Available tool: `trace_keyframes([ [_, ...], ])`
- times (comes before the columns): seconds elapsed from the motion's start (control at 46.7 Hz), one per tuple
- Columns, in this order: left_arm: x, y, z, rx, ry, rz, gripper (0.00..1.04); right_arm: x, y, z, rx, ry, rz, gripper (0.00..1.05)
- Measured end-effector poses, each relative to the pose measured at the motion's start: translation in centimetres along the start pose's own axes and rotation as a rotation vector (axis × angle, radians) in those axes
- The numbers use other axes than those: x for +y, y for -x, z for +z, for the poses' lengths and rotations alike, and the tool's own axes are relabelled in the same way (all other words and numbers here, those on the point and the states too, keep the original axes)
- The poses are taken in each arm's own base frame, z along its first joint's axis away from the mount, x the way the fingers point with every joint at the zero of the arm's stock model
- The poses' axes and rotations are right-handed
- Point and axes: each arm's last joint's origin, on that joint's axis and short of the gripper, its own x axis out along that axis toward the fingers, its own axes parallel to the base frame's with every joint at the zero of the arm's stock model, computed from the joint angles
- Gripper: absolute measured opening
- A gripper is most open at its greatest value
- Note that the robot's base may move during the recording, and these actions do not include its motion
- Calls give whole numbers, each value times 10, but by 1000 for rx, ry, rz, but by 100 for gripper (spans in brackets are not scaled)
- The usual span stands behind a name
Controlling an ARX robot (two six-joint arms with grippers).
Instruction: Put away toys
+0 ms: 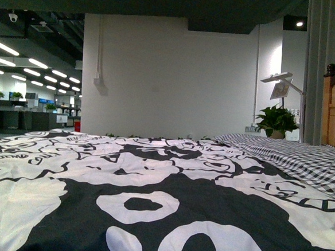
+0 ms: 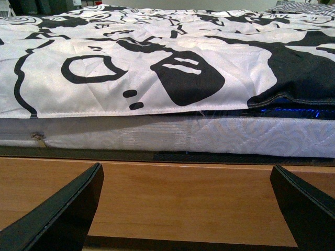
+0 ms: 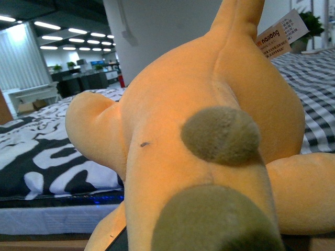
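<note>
my left pincer hangs released, nothing between its jaws, bed frame just ahead. orange plush toy presses close against my right pincer — perhaps gripped for carrying away — jaws hidden, i cannot tell.

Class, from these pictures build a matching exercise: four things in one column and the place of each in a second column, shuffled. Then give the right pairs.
Things
1. soft orange-yellow plush animal with olive-green bumps
2. black-and-white patterned fabric quilt
3. green leafy potted plant
4. flat brown wooden bed board

Places
A. under the white quilted mattress
B. just below the white angled lamp
C. spread across the top of the bed
D. filling the right wrist view, close to the camera

Pairs: 1-D, 2-C, 3-B, 4-A.
</note>
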Motion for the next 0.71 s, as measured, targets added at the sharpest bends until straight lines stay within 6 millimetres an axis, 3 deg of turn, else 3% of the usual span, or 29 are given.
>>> trace_keyframes([
  [0.128, 0, 0, 0, 0, 0, 0, 99, -3, 2, -12, 22, -12, -17, 20],
  [0.707, 0, 0, 0, 0, 0, 2, 99, -3, 2, -12, 19, -11, -13, 20],
])
